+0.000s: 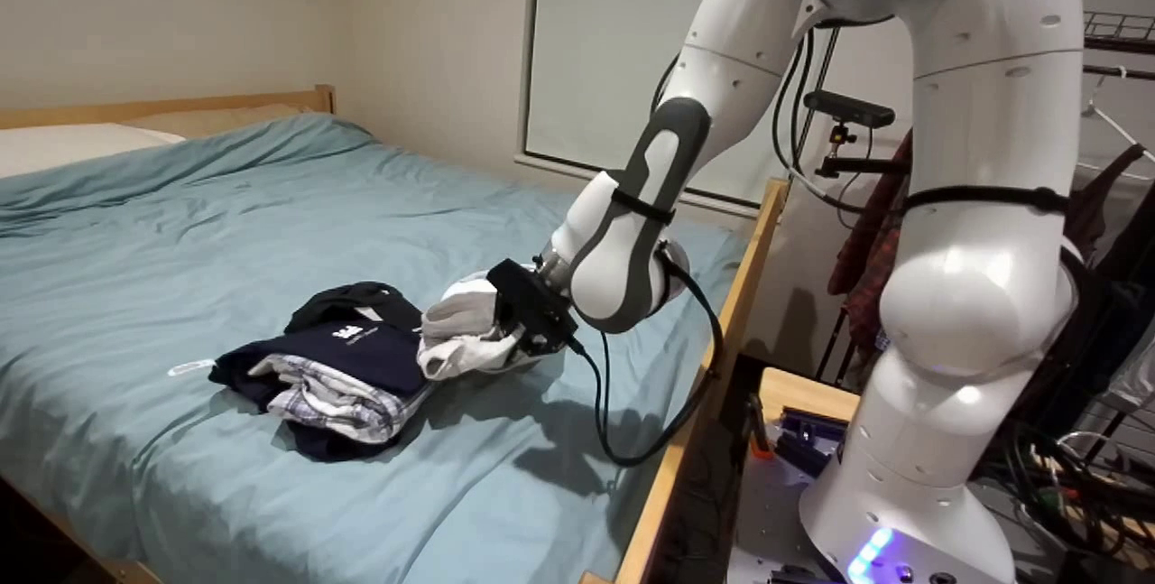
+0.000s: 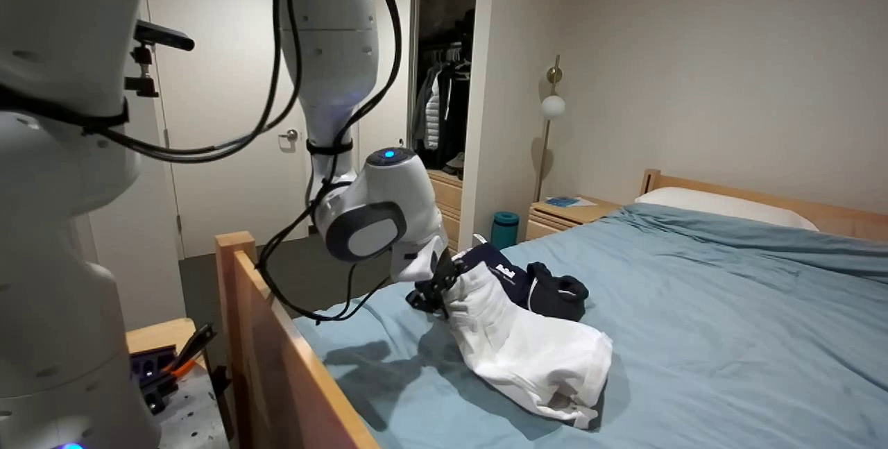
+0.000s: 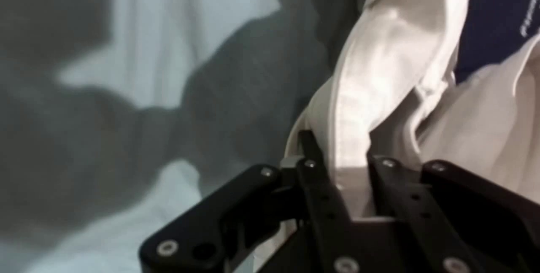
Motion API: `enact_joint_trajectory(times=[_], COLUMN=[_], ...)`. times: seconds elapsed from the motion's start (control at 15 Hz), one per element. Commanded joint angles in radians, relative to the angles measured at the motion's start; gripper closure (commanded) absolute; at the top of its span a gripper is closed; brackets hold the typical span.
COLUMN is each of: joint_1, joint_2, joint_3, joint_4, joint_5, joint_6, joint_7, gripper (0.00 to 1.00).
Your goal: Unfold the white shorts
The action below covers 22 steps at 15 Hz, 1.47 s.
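My claw [image 3: 344,167] is grasping the shorts [image 2: 527,345]: their stitched edge passes between my fingers [image 3: 316,184], and the pinched part sinks out of sight among them. From there the shorts slope down over the bed [image 2: 728,338], right beside the navy garment [image 1: 379,358] and near the black garment [image 1: 334,300]; how much of their low end rests on the bed I cannot tell. In the wrist view the shorts run off the frame, and my shadow [image 3: 236,87] darkens much of the bed. In an exterior view the black housing [image 1: 532,300] at my wrist covers my finger ends. The plaid cloth [image 1: 338,403] shows only partly, tucked between dark folds. My arm [image 1: 993,115] is cut off at the top in both exterior views. The navy garment bears a white print [image 1: 349,331], too small to read in either. In the wrist view, a line of little white letters is smeared near the right edge; I cannot make out a word.
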Motion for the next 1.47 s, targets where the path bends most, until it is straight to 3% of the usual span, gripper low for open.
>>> enact_joint_trajectory(times=[0.0, 0.13, 0.33, 0.53, 0.6, 0.67, 0.93, 1.07, 1.4], joint_1=[-0.264, -0.349, -0.442, -0.397, -0.381, -0.399, -0.577, -0.620, -0.801], joint_2=[0.140, 0.167, 0.155, -0.007, -0.043, -0.066, -0.037, -0.081, -0.127], joint_3=[0.181, 0.211, 0.257, 0.191, 0.170, 0.166, 0.371, 0.435, 0.646], joint_4=[-0.010, -0.019, -0.039, -0.083, -0.077, -0.061, 0.029, 0.030, 0.030], joint_5=[-0.195, -0.236, -0.167, -0.097, -0.081, -0.150, -0.298, -0.305, -0.296], joint_6=[-0.035, -0.092, -0.128, -0.102, -0.096, -0.102, -0.200, -0.240, -0.268], joint_7=[0.048, 0.029, -0.083, -0.148, -0.175, -0.162, -0.197, -0.188, -0.195], gripper=[0.52, 0.39, 0.19, 0.02, 0.01, 0.00, 0.00, 0.00, 0.00])
